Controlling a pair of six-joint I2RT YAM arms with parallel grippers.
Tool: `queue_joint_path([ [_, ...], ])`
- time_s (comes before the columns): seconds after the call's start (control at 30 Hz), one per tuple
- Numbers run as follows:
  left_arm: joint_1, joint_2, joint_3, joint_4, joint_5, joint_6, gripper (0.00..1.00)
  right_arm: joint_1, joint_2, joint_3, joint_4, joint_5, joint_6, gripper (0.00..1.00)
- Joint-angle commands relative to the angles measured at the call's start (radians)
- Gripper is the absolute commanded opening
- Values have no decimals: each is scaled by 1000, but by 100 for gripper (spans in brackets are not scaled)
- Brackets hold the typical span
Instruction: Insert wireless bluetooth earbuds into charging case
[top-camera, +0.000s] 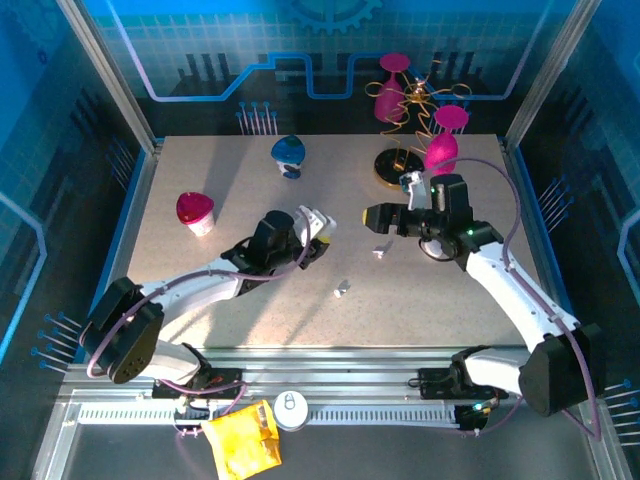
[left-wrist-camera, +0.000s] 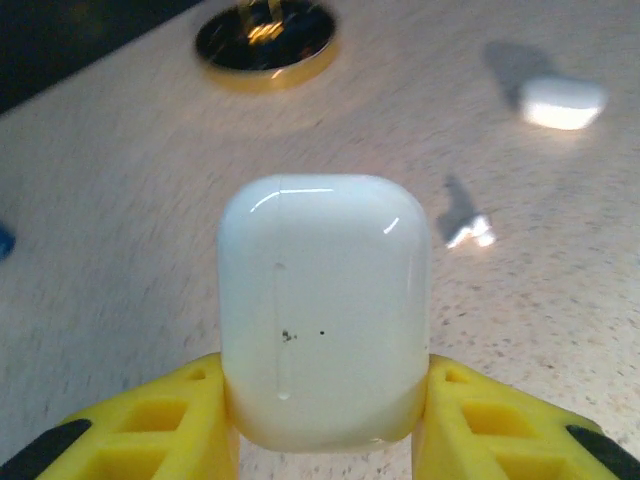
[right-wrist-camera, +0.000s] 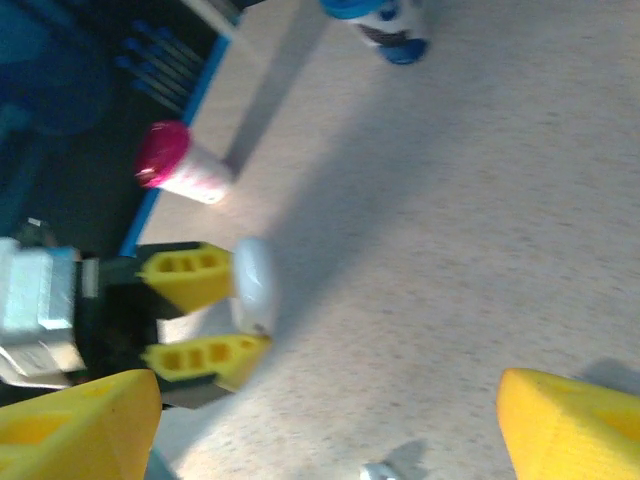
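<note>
Speckled table under blue light, pictured from above the two arms. Well left of the case, a red cup is seen, and a blue cup is set behind the case, slightly left. The case itself is clamped at its lower sides between the yellow fingers of the left gripper, its rounded end pointed away from the wrist. Right of the case, one earbud is seen loose on the table toward the arm bases, and a second earbud farther right. Near the case's right side, the right gripper is held with fingers spread wide, nothing between them. Farther right and behind, a gold-based stand is placed.
</note>
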Motion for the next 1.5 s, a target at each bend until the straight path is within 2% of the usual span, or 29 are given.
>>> queue_joint_path([
  [0.0, -20, -32, -44, 231, 176, 215, 33, 26, 36, 56, -96, -158, -21, 86],
  [0.23, -65, -59, -56, 251, 186, 320, 32, 77, 86, 89, -112, -156, -1, 79],
  [0.47, -87, -71, -54, 233, 159, 359, 31, 118, 131, 101, -119, -155, 5, 61],
  [0.67, -94, -71, -61, 241, 136, 366, 32, 123, 121, 104, -127, -137, -3, 28],
  [0.77, -94, -77, -60, 246, 128, 336, 39, 123, 102, 95, -107, -139, -34, 16],
  [0.93, -92, -104, -66, 278, 140, 178, 78, 123, 29, 50, -10, -120, -88, 12],
  [1.03, -80, -131, -88, 304, 201, 39, 92, 115, -30, 10, 73, -148, -135, 12],
  [1.13, -51, -160, -122, 383, 319, -128, 98, 108, -84, -38, 170, -199, -172, 12],
  [1.3, -11, -161, -161, 598, 562, -402, 98, 102, -177, -134, 413, -318, -158, 12],
  [1.47, -5, -129, -167, 790, 667, -556, 94, 100, -196, -188, 691, -465, -55, 12],
])
